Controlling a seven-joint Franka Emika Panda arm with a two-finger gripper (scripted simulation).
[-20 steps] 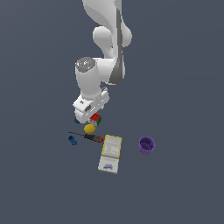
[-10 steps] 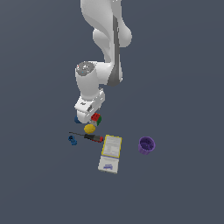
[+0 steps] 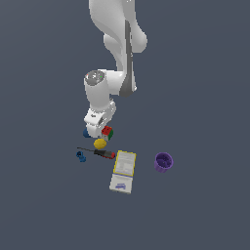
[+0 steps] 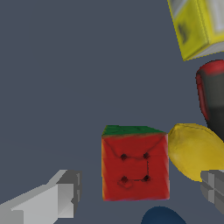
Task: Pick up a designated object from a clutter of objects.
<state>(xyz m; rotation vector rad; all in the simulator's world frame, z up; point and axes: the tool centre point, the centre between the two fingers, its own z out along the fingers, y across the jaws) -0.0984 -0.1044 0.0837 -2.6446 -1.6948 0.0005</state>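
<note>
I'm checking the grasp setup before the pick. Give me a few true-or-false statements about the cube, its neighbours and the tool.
1. The tool is shut on the cube. False: the fingers stand open, one on each side of the cube, not touching it.
2. The yellow ball sits right beside the cube. True.
3. The purple cup stands against the cube. False: it stands apart, toward the exterior view's right.
4. The cube's face toward the wrist camera is red. True.
5. The screwdriver lies between the yellow ball and the booklet. True.
</note>
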